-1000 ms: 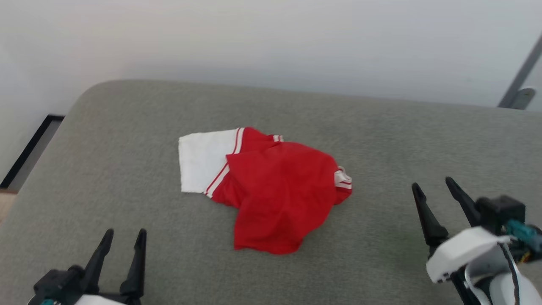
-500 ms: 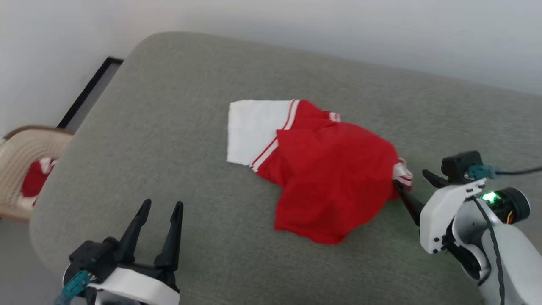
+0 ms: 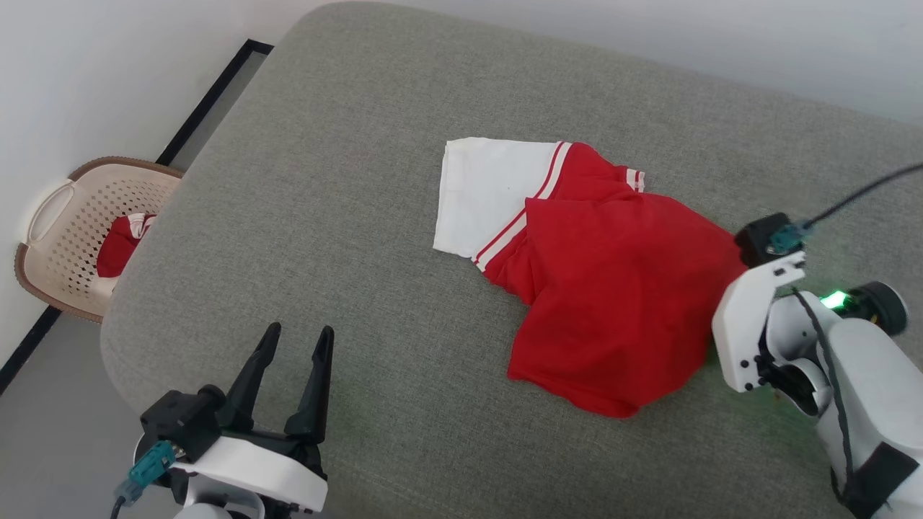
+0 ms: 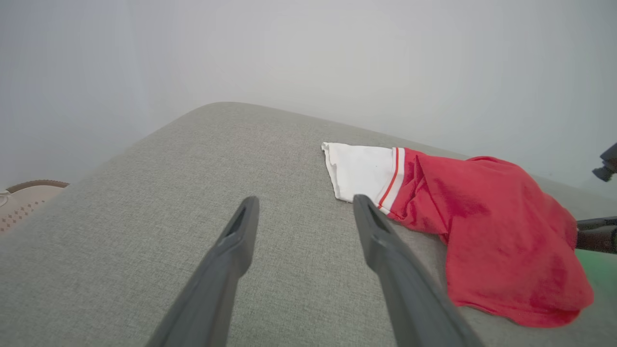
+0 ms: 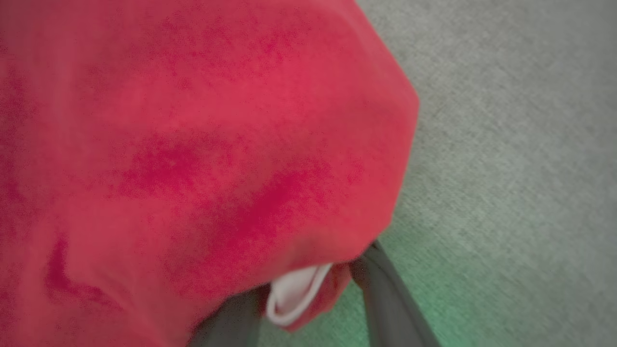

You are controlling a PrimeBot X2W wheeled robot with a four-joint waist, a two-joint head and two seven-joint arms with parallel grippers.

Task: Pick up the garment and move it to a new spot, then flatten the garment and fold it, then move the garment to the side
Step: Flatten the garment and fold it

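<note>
The garment [image 3: 613, 288] lies crumpled on the grey cushion [image 3: 346, 180], red body bunched up, one white sleeve [image 3: 490, 194] spread flat toward the far left. My right gripper [image 5: 313, 274] is at the garment's right edge; its fingers stand apart on either side of a white-trimmed fold, the left finger partly under the red cloth [image 5: 193, 144]. In the head view my white right wrist [image 3: 750, 317] hides those fingers. My left gripper [image 3: 301, 330] hovers open and empty over the cushion's near left part, well short of the garment [image 4: 482, 217].
A beige laundry basket [image 3: 65, 223] holding another red piece [image 3: 119, 245] stands on the floor left of the cushion. The cushion's rounded left edge [image 3: 144, 288] drops off near my left gripper. A pale wall runs behind.
The head camera has turned and tilted. My right gripper has come in from the right to the garment's edge and now straddles a fold, fingers a little narrower. My left gripper stays open.
</note>
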